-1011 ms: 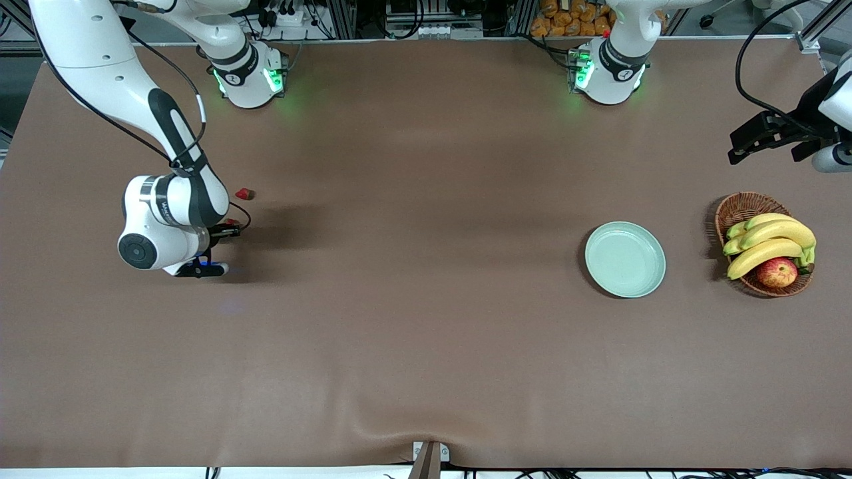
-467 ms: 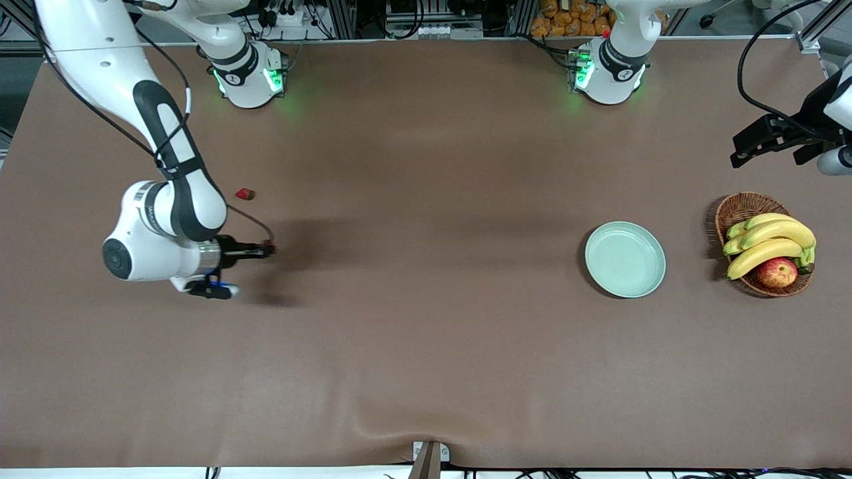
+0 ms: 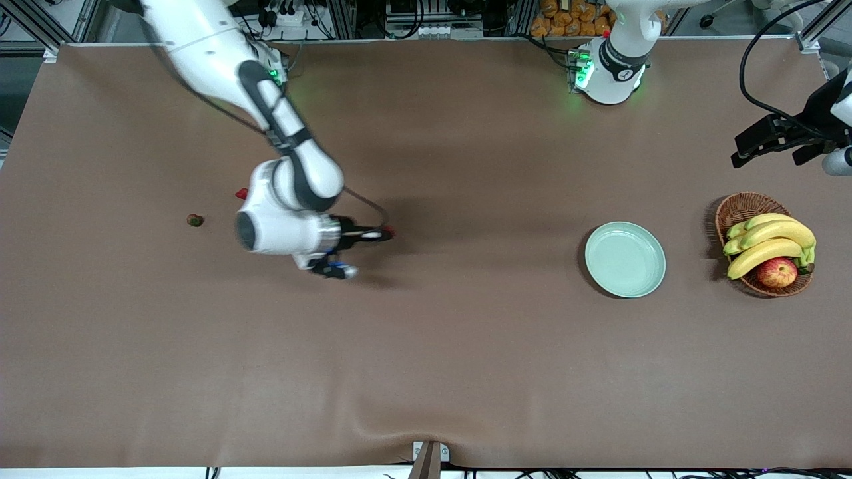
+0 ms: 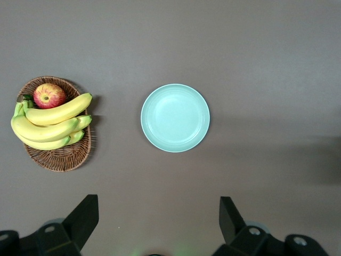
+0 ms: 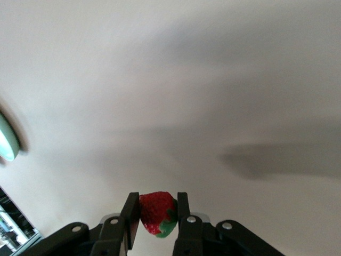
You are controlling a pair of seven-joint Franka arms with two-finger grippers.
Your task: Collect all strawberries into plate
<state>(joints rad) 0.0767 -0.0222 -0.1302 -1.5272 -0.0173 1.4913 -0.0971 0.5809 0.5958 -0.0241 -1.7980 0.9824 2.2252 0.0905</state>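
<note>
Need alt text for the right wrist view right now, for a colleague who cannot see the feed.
The right gripper is shut on a red strawberry with a green cap, held between its two black fingers above the bare brown table. A sliver of the mint-green plate shows at the picture's edge.

My table (image 3: 426,346) is covered in plain brown. Taking the plate (image 3: 625,259) as landmark: the wicker basket (image 3: 745,206) sits just beside it, toward the left arm's end. Two strawberries, one red (image 3: 241,193) and one mostly green (image 3: 195,220), lie well apart from it, toward the right arm's end.
</note>
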